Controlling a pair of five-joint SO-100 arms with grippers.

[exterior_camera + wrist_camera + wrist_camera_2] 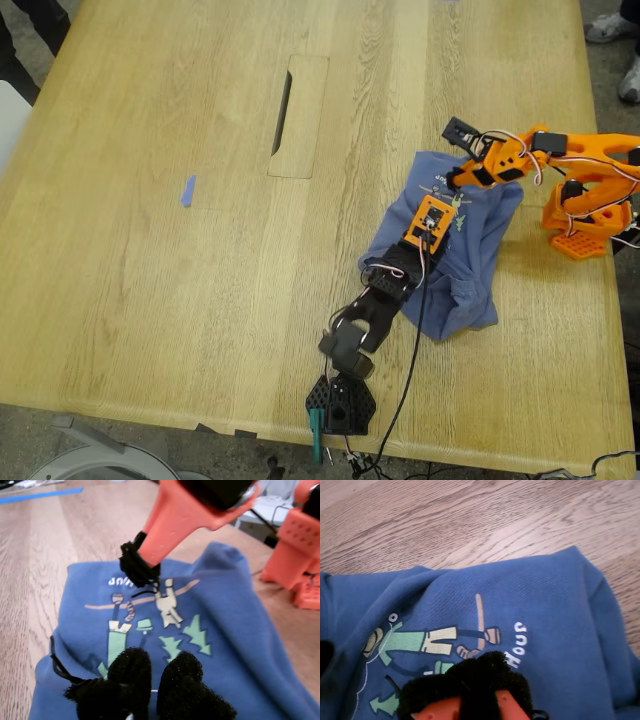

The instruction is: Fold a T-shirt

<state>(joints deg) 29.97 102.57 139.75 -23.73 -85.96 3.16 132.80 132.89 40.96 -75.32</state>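
Note:
The slate-blue T-shirt [470, 265] lies crumpled on the wooden table at the exterior view's right, with its green-and-yellow figure print [150, 630] and white lettering [516, 650] facing up. My first gripper [156, 680], on the black arm coming from the exterior view's bottom edge [445, 197], rests on the print; its black padded fingertips [130, 677] sit pressed side by side. My second gripper [470, 680], on the orange arm from the exterior view's right [458, 181], is shut, and its black tip [140, 570] touches the cloth by the lettering. I cannot tell if either pinches cloth.
A long slot with an inset panel [298, 115] is cut into the table beyond the shirt. A strip of blue tape [187, 190] lies toward the exterior view's left. The orange arm base [585, 225] stands beside the shirt, the black base [340, 405] at the near edge. A person's shoes [610, 25] show off the table.

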